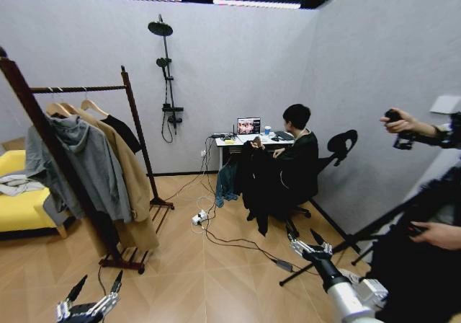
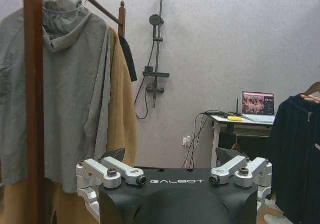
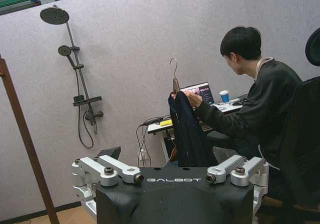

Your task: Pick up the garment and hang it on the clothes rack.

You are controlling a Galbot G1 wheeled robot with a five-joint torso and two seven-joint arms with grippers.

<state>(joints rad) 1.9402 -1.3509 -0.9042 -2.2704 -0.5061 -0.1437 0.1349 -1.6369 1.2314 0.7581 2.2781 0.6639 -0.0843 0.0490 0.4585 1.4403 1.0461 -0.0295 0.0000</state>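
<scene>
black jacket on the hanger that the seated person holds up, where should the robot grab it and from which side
Probably the wooden hanger's neck, just under the upturned hook, above the black jacket. It hangs limp, and a person's hand is at its shoulder on the desk side, so come from the open floor side. Both grippers, left and right, are open and far away.

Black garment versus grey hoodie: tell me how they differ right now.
The black garment is held up by a seated person's hand near the desk; the grey hoodie hangs on the clothes rack. The garment is dark and hoodless; the hoodie is pale grey with a hood. Both are on hangers.
</scene>
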